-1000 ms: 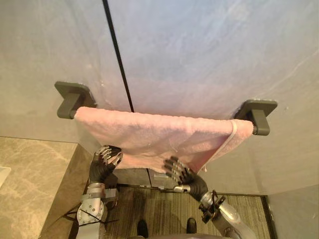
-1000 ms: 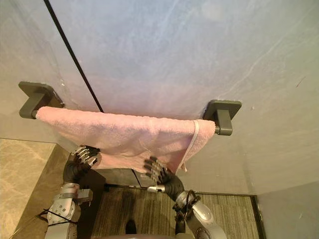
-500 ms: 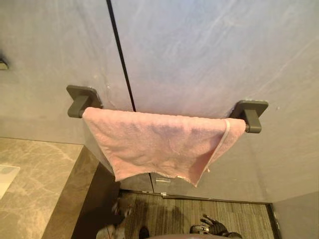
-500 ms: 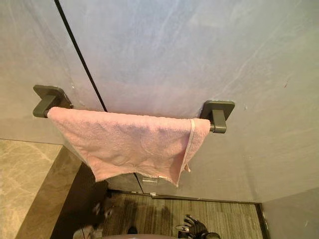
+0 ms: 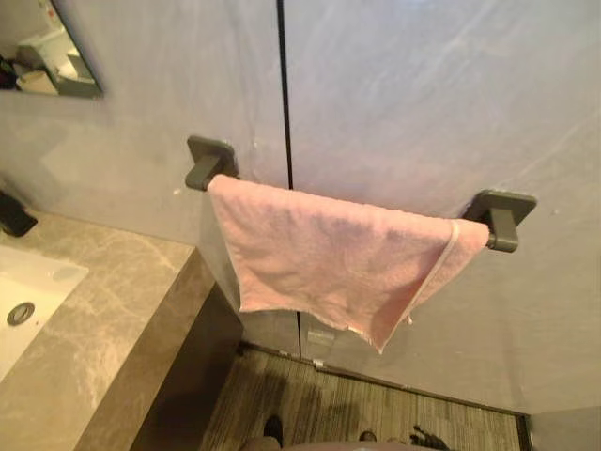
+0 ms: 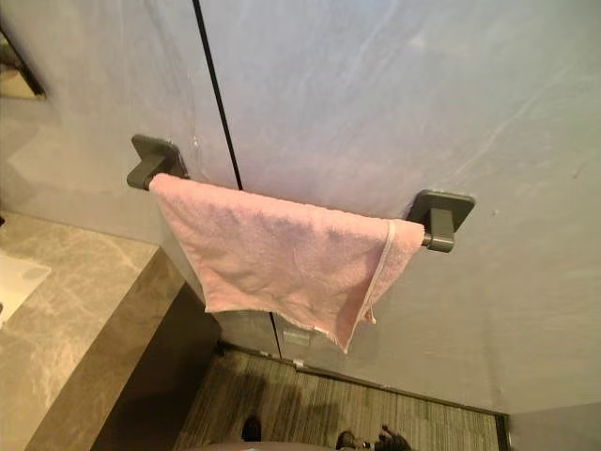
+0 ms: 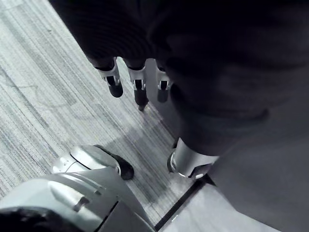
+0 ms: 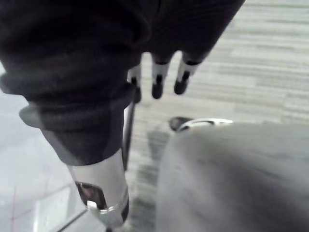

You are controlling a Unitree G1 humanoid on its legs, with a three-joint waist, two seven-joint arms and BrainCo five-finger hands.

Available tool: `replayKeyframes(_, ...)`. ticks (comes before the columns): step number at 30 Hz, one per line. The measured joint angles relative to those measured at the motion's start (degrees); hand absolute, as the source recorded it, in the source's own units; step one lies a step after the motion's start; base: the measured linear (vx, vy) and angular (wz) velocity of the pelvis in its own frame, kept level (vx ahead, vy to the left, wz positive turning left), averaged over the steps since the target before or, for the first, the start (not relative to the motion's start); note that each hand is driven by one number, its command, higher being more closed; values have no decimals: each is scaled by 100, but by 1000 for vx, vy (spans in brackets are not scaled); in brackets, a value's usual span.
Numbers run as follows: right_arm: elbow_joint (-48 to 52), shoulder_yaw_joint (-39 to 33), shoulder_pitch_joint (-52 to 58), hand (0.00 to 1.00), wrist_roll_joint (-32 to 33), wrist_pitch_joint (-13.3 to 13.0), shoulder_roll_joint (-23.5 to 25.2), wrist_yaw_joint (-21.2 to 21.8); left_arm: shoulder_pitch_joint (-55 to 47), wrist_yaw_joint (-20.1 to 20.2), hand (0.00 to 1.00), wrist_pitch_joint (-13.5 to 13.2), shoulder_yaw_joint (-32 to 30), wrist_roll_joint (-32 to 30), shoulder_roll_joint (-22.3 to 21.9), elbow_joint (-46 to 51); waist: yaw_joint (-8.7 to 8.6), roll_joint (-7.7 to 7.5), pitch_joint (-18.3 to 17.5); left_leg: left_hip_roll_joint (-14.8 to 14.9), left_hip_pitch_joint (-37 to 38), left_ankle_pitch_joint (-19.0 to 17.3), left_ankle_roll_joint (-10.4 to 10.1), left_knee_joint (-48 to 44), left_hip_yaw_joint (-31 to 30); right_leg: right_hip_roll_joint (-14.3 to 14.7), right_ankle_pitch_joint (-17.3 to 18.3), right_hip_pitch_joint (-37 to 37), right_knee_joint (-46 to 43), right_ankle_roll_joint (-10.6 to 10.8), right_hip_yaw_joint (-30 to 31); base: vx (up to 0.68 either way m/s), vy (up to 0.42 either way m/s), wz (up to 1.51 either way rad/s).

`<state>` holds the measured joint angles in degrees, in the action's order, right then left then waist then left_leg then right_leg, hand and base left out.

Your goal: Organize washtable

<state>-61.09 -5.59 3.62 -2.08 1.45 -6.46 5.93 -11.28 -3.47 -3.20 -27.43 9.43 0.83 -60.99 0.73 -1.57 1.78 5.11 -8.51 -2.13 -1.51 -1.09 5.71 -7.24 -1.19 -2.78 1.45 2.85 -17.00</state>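
The fingers (image 7: pixel 114 79) of my left hand (image 7: pixel 140 43) hang straight and a little apart, and they hold nothing. The fingers (image 8: pixel 157 79) of my right hand (image 8: pixel 169 29) are the same: relaxed, apart and empty. Both hands are low over the striped floor (image 5: pixel 376 413).

The pink towel (image 5: pixel 338 263) is not in my hands. It hangs folded over a bar on the grey wall (image 5: pixel 423 94), and the bar itself is under the cloth. The towel reaches from the left bracket (image 5: pixel 209 162) to the right bracket (image 5: pixel 502 218). Its lower edge is slanted, and the corner toward my right hangs lowest. A thin black seam (image 5: pixel 285 94) runs down the wall behind it.

To my left is the marble bench (image 5: pixel 103 319) with a white sink (image 5: pixel 28 301) in it. A small dark object (image 5: pixel 11 214) stands on the bench against the wall. Above it, a mirror (image 5: pixel 56 56) is on the wall.
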Motion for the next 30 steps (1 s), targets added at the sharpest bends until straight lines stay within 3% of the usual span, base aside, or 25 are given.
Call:
replayKeyframes(1, 160, -2, -2, 0, -131, -26, 229, -43, 143, -61, 0, -43, 30, 13, 138, 48, 21, -289, 49, 87, -90, -211, 208, -545, 633, -153, -71, -25, 84, -55, -87, 31, -54, 38)
replayKeyframes(2, 210, -13, -54, 0, -196, -39, 257, -71, 206, -90, 0, -57, 44, 13, 180, 75, 58, -254, 116, 316, -293, -255, 275, -1413, 907, -143, -87, -43, -37, -46, -190, 57, -25, 37)
replayKeyframes(3, 309, -20, -203, 0, -302, -30, 198, -101, 290, -106, 0, -111, 55, 14, 28, 152, 61, 29, 281, 817, -550, -417, 124, -2653, 1281, 53, 39, -72, -416, -116, -400, 8, -63, 37)
replayKeyframes(4, 376, -20, -280, 0, -302, -37, 191, -118, 318, -111, 0, -126, 113, 13, -53, 257, 10, 151, 362, 900, -668, -378, 114, -2852, 1365, 103, 158, -108, -654, -138, -537, -80, -71, 60)
replayKeyframes(5, 353, -28, -349, 0, -299, -36, 186, -116, 335, -127, 0, -185, 349, 11, -63, 387, -20, 239, 346, 800, -579, -225, -81, -2358, 1111, 285, 205, -289, -642, -266, -441, -192, -208, 85)
replayKeyframes(6, 239, -63, -376, 0, -298, -58, 265, -121, 476, -154, 0, -234, 410, 9, 53, 451, -48, -21, 212, 499, -295, -479, -209, -2166, 692, 360, -16, -319, -239, -722, -594, -198, -224, 61)
replayKeyframes(7, 173, -170, -465, 0, -300, -102, 204, -142, 546, -166, 0, -209, 428, 8, -42, 407, 74, 127, 264, 680, -203, -879, -487, -3392, 675, 459, -65, -230, -202, -665, -647, -124, -200, 22)
replayKeyframes(8, 184, -254, -539, 0, -299, -101, 183, -215, 482, -160, 0, -210, 487, 7, -126, 412, 108, 202, 241, 704, 94, -894, -640, -3685, 614, 503, -69, -250, -249, -671, -599, -24, -6, -3)
replayKeyframes(10, 157, -372, -571, 0, -307, -95, 104, -231, 503, -155, 0, -217, 719, -58, -257, 417, -173, 430, 175, 520, 889, -792, -1053, -2529, 445, 506, -68, -360, -367, -665, -828, -61, 104, 52)
replayKeyframes(11, 138, -357, -566, 0, -312, -99, 137, -223, 544, -158, 0, -227, 910, -116, -215, 424, -226, 395, 190, 450, 1006, -859, -943, -2018, 452, 491, -101, -495, -428, -633, -886, -118, 94, 49)
replayKeyframes(13, 41, -297, -592, 0, -316, -91, 176, -227, 548, -157, 0, -220, 1124, -240, -208, 413, -149, 437, 215, 456, 1236, -1089, -658, -1453, 575, 503, -185, -676, -478, -634, -883, -175, 152, -3)
replayKeyframes(17, -49, -229, -609, 0, -410, -90, 173, -218, 589, -103, 0, -241, 1566, -493, -171, 416, -157, 410, 529, 269, 1413, -1258, -544, -969, 584, 218, -168, -1058, -1227, -610, -831, -225, 167, 0)
replayKeyframes(18, -37, -221, -653, 0, -440, -96, 164, -207, 609, -28, 0, -239, 1615, -569, -70, 404, -172, 324, 587, 108, 1381, -1273, -504, -1019, 599, 54, -138, -1283, -1612, -530, -640, -361, 152, -20)
replayKeyframes(19, -27, -163, -650, 0, -513, -102, 143, -202, 630, -15, 0, -236, 1604, -577, -10, 300, -122, 270, 623, -19, 1288, -1279, -356, -1168, 742, -66, -317, -1487, -1784, -250, -299, -394, 140, -35)
replayKeyframes(20, -10, -152, -663, 0, -529, -106, 132, -202, 608, -14, 0, -235, 1557, -579, -19, 211, -87, 320, 615, 30, 1238, -1242, -189, -1195, 842, -46, -398, -1496, -1710, -56, -119, -343, 78, -38)
replayKeyframes(21, 253, -186, -669, 0, -525, -103, 139, -206, 574, 4, 0, -239, 1409, -568, -97, 133, -98, 406, 659, 57, 1198, -1324, -21, -1273, 944, -199, 256, -1720, -2922, -207, 70, -270, 27, 9)
replayKeyframes(22, 410, -177, -562, 0, -548, -106, 156, -212, 568, 8, 0, -228, 1316, -574, -48, 122, -146, 364, 670, -12, 1172, -1340, 5, -1377, 867, -406, 773, -1740, -4158, -158, 275, -204, -5, 36)
replayKeyframes(24, 378, -147, -431, 0, -655, -94, 176, -193, 563, 16, 0, -241, 1127, -575, -29, 142, -40, 282, 617, -24, 976, -1339, 4, -1624, 741, -455, 1058, -1519, -4970, 6, 701, -158, -73, 46)
replayKeyframes(26, 323, -149, -298, 0, -662, -96, 308, -163, 554, 11, 0, -249, 939, -576, -10, 178, 16, 100, 492, -106, 627, -1336, 0, -1900, 464, -450, 1380, -1037, -4823, 302, 1266, -198, -166, 66)
replayKeyframes(27, 290, -188, -199, 0, -638, -103, 436, -132, 551, -21, 0, -252, 844, -578, -12, 195, 6, -47, 416, -216, 356, -1302, -51, -2013, 180, -298, 1861, -788, -4387, 382, 1637, -163, -189, 90)
replayKeyframes(29, 189, -262, -186, 0, -633, -115, 468, -94, 543, -36, 0, -300, 712, -592, -51, 245, 43, -153, 357, -384, 75, -1053, -119, -2007, -197, -185, 2322, -423, -3653, 343, 1999, -224, -289, 116)
replayKeyframes(30, 97, -225, -204, 0, -635, -110, 390, -101, 531, -52, 0, -327, 725, -631, -70, 271, 88, -121, 292, -444, -201, -812, -192, -1877, -443, -187, 2431, -353, -3180, 290, 1982, -273, -307, 116)
